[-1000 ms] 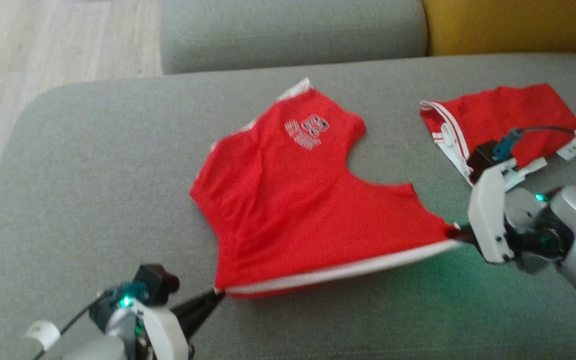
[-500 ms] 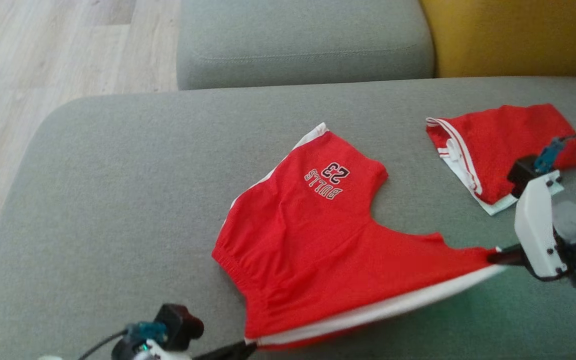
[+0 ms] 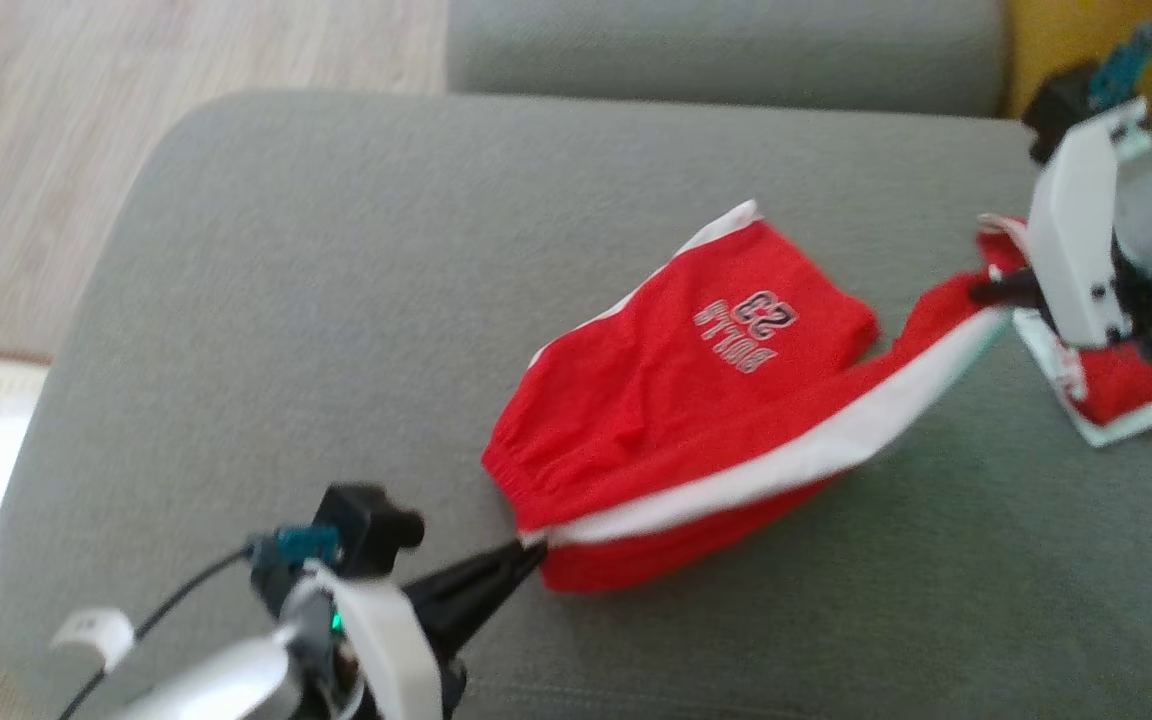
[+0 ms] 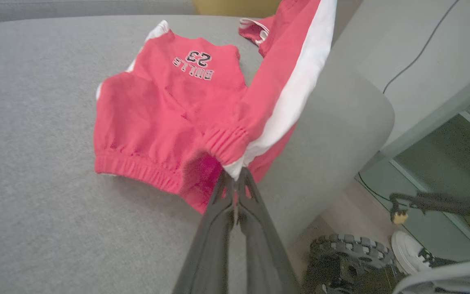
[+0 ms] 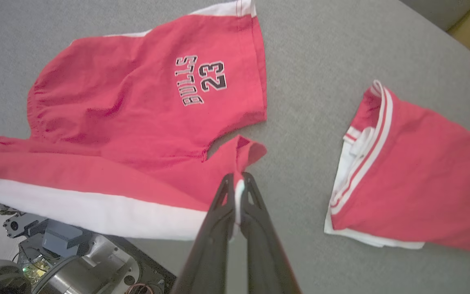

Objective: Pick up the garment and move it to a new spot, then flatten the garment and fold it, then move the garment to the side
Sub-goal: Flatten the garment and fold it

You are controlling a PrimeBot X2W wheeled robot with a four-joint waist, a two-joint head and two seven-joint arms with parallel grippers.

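Pinching the red shorts (image 3: 656,400) that lie mid-frame on the gray sofa (image 3: 286,300), the left claw (image 3: 533,546) grips the waist corner and the right claw (image 3: 978,292) grips a leg end, and a thin pinch like that may slip, so the fold lands crooked.

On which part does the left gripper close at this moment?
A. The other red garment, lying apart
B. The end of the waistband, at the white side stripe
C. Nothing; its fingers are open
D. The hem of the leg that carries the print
B: in the left wrist view the left gripper is shut on the red shorts where the gathered waistband meets the white side stripe.
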